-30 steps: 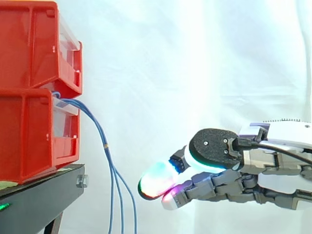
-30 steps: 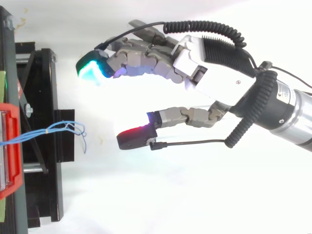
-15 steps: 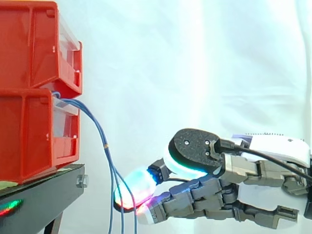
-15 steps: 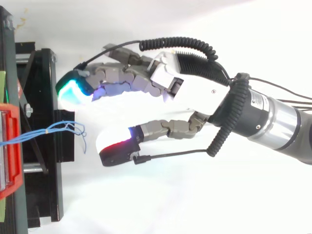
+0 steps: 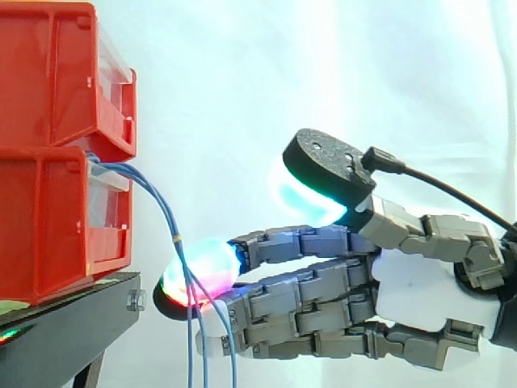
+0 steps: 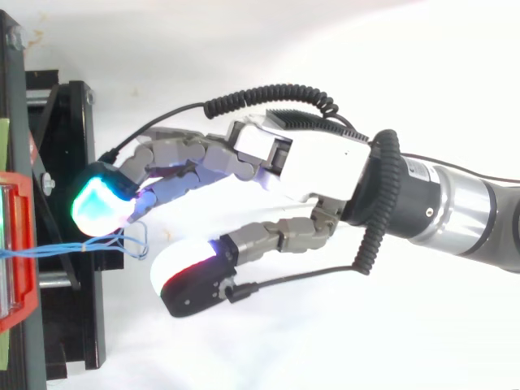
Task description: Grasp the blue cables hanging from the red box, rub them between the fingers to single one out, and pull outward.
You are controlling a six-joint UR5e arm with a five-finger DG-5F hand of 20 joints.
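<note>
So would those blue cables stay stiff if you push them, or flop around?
Probably floppy: the blue cables droop in a curve from the red box and hang loose. They look thin and light, so the hand could likely nudge them sideways easily. Separate strands may slip apart.

The red bins (image 5: 56, 162) at nine o'clock in the side view looked like moulded plastic, smooth and fairly glossy, with clear, slightly cloudy plastic drawer fronts (image 5: 109, 198). The stand (image 5: 73, 323) under them at seven o'clock was black and matt, seemingly painted metal, with a bright metal bolt (image 5: 136, 301) at its edge. The blue cables (image 5: 176, 239) had a thin, smooth plastic sheath. The curtain (image 5: 323, 81) was white matt cloth, softly creased. The hand (image 5: 408, 295) had dull grey finger links, a smooth white palm shell and milky translucent pads (image 5: 198, 267). The thumb pad (image 5: 323, 158) had a black, finely grained matt back. At three o'clock in the top view, the wrist (image 6: 471, 213) was brushed silvery metal.
</note>
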